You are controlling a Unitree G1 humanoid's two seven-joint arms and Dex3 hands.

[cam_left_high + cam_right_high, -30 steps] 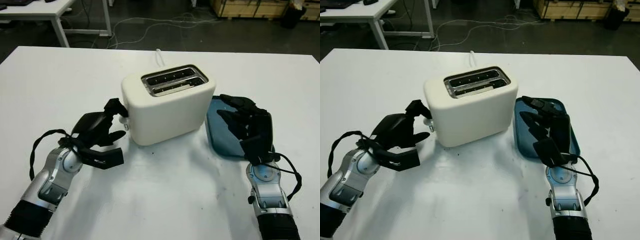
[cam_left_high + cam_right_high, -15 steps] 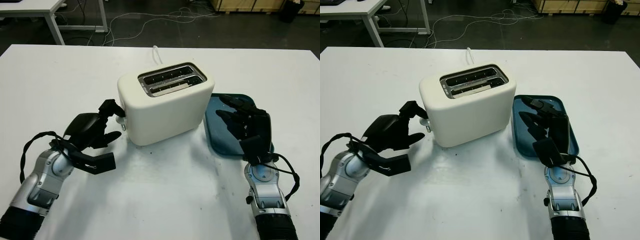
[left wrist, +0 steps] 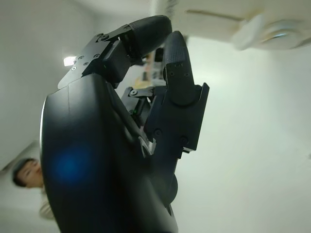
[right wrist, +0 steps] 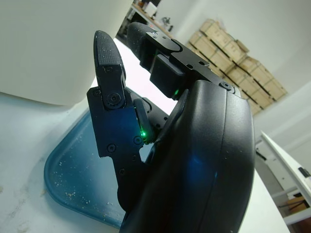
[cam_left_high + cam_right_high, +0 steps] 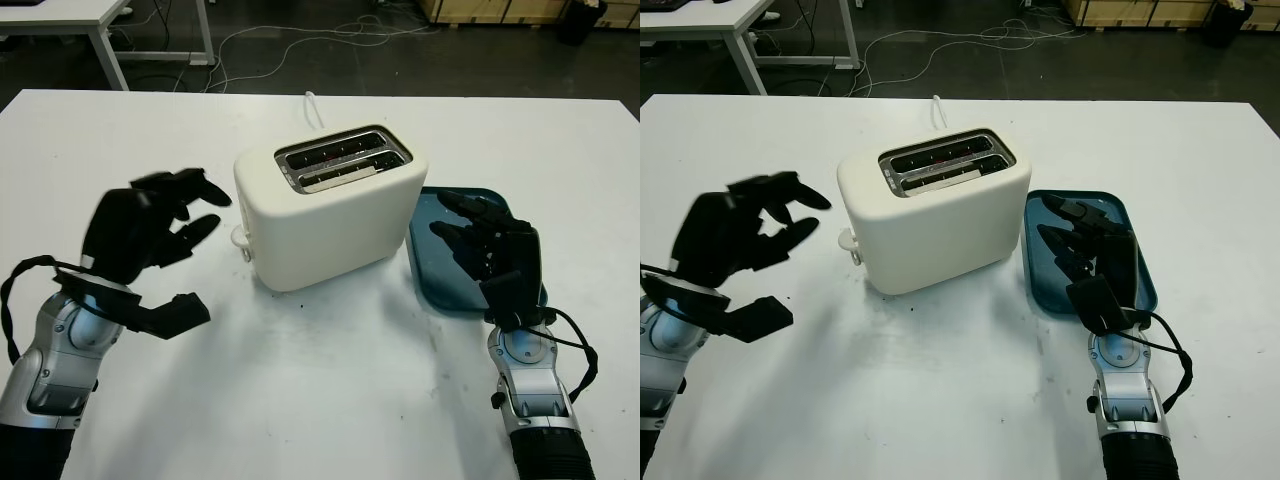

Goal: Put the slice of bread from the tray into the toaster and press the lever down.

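Note:
A cream toaster (image 5: 330, 220) stands mid-table, and a pale slice of bread (image 5: 348, 173) sits low in its nearer slot. The small lever knob (image 5: 240, 239) sticks out low on the toaster's left end; it also shows blurred in the left wrist view as the lever knob (image 3: 277, 31). My left hand (image 5: 185, 255) is raised left of the toaster, open, apart from the lever. To the toaster's right lies the blue tray (image 5: 428, 285), holding only crumbs. My right hand (image 5: 475, 250) hovers open over it, as does the right hand (image 4: 116, 97) in its wrist view.
A white cord (image 5: 315, 105) runs from the toaster's back toward the table's far edge. Beyond the table are a dark floor with cables, another white table (image 5: 60, 15) and wooden crates (image 5: 480, 10). A person (image 3: 26, 172) shows in the left wrist view.
My left hand has come away from the toaster's lever and risen up and to the left, its fingers uncurling. The right hand stays over the tray.

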